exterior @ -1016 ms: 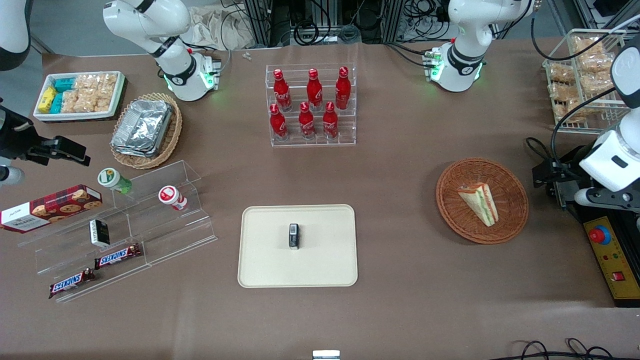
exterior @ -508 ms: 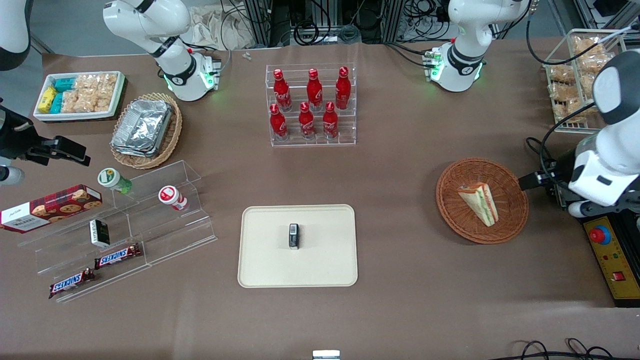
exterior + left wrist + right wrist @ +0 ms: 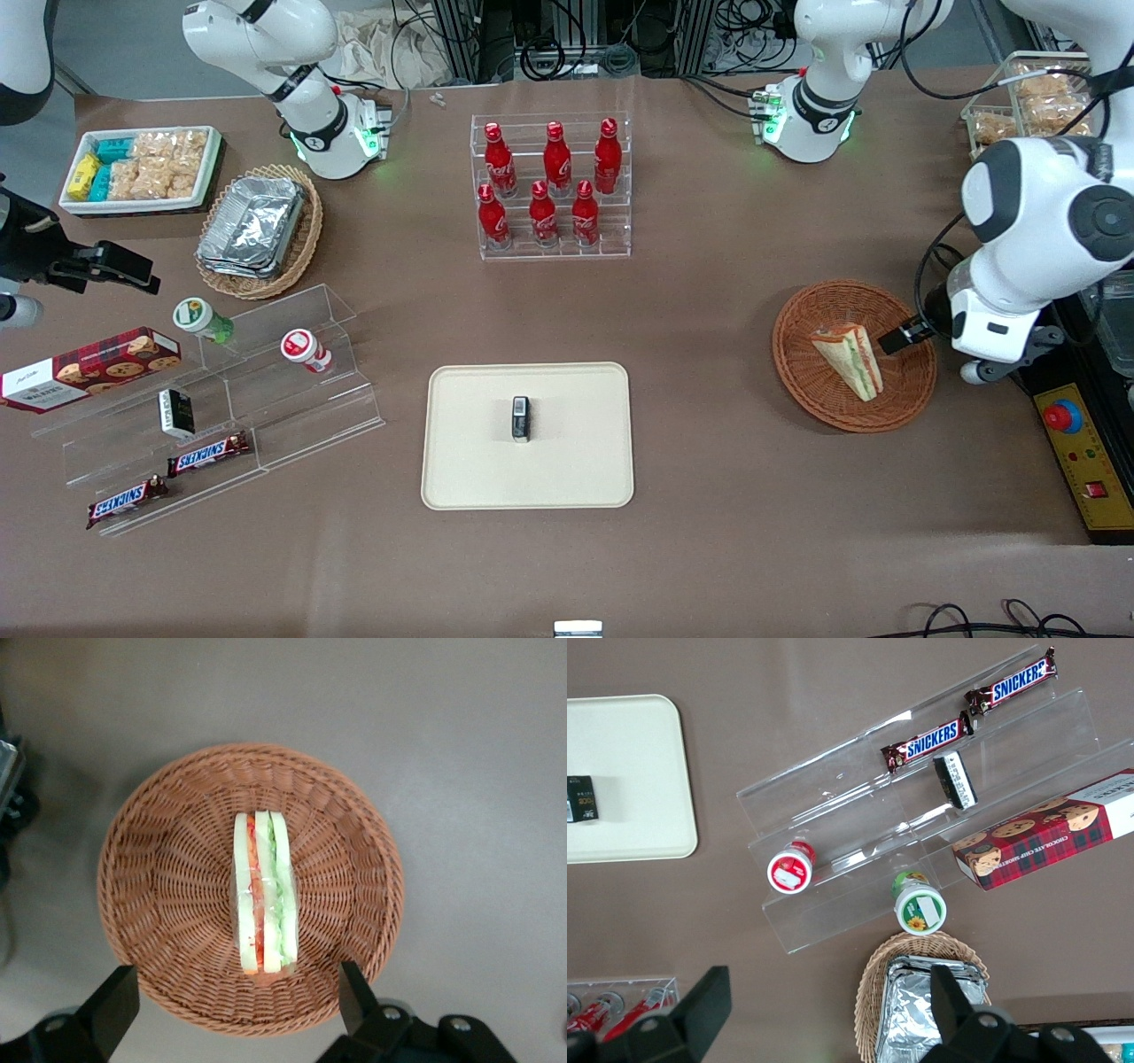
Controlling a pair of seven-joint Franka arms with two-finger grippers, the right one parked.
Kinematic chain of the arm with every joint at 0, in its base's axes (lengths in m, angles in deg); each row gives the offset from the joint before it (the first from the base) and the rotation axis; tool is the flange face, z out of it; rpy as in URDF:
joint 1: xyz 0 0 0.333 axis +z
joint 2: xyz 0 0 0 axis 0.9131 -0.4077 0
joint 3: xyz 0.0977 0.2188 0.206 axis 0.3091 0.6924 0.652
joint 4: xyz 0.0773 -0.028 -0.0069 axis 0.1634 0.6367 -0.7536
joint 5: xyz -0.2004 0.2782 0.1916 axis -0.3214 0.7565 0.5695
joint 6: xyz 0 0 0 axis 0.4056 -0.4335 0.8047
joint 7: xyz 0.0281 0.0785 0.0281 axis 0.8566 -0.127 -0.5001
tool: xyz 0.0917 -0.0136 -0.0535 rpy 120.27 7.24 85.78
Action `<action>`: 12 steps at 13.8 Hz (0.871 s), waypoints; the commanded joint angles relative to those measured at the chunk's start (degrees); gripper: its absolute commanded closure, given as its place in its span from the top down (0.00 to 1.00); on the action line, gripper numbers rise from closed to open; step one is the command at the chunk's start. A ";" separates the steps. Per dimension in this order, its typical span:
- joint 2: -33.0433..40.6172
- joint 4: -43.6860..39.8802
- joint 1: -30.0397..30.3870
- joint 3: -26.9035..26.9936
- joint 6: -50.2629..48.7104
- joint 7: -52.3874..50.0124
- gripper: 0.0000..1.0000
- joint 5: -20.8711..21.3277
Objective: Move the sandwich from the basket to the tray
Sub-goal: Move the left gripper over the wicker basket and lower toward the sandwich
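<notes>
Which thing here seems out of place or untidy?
Nothing stands out. The sandwich lies in the basket, and the tray sits flat. The open tool hovers above the basket.

"SNICKERS" reads in blue letters on two brown candy bars (image 3: 923,742) lying on the clear acrylic stepped stand (image 3: 859,806). The six red bottles (image 3: 543,182) carry white script too small to read, and so does the red plaid cookie box (image 3: 1050,828).

The gripper (image 3: 232,1005) hangs above the basket rim.

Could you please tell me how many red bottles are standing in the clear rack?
6: three on the lower step, nearer the front camera, three on the upper step. None appear hidden. The gripper hovers open above the basket, beside the sandwich.
</notes>
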 commanded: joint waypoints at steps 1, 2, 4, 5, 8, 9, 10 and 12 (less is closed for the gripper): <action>2.08 7.77 -0.07 -0.24 9.65 -5.78 1.00 1.39; 0.77 7.96 -0.42 -0.24 10.99 -8.66 1.00 1.39; -2.30 7.79 -2.34 -0.51 15.02 -15.86 1.00 1.74; -3.62 7.88 -3.14 -0.51 16.52 -19.29 1.00 2.44; -4.60 8.32 -3.24 -0.51 16.63 -21.70 1.00 5.87; -4.69 8.67 -3.24 -0.42 16.63 -21.70 1.00 5.96; -4.61 9.02 -3.06 -0.42 16.63 -21.70 1.00 6.74; -4.43 10.42 -2.89 -0.33 16.63 -21.70 1.00 8.94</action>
